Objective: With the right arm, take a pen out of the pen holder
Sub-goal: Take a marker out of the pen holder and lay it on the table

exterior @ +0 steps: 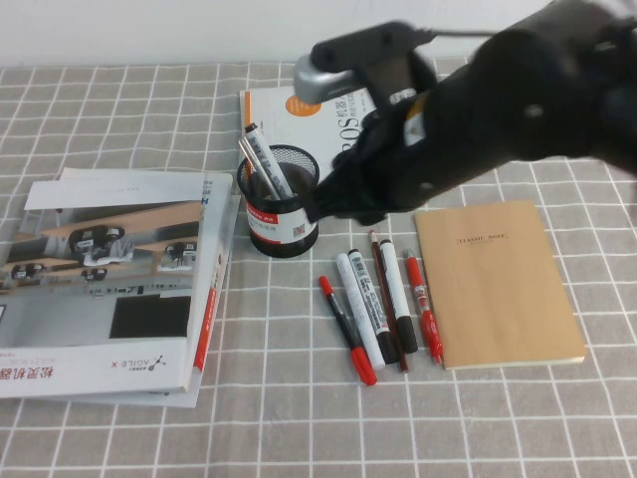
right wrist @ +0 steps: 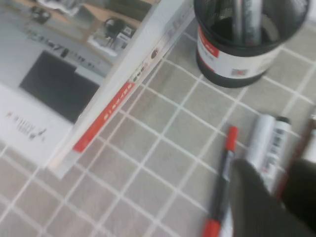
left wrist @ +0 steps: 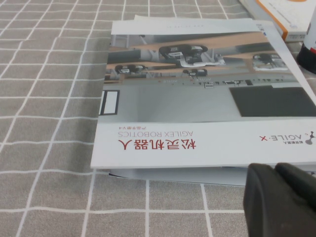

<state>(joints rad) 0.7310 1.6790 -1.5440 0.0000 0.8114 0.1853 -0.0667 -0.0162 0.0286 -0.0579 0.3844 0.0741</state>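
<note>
The black mesh pen holder (exterior: 282,211) stands mid-table with two silver-and-black pens (exterior: 263,159) leaning in it. Several pens lie side by side just in front and to its right, among them a red pen (exterior: 346,329) and a white marker (exterior: 360,311). My right gripper (exterior: 320,207) hovers beside the holder's right rim, above those loose pens. In the right wrist view its fingers (right wrist: 247,197) stand slightly apart over the white marker (right wrist: 264,143), holding nothing, with the holder (right wrist: 239,49) farther off. My left gripper (left wrist: 281,197) is shut, low by the brochure's edge.
A stack of robot brochures (exterior: 109,289) lies left of the holder, close to it. A tan notebook (exterior: 498,284) lies right of the loose pens. A white-and-orange book (exterior: 318,110) sits behind the holder. The grey checked cloth (exterior: 299,428) covers the table.
</note>
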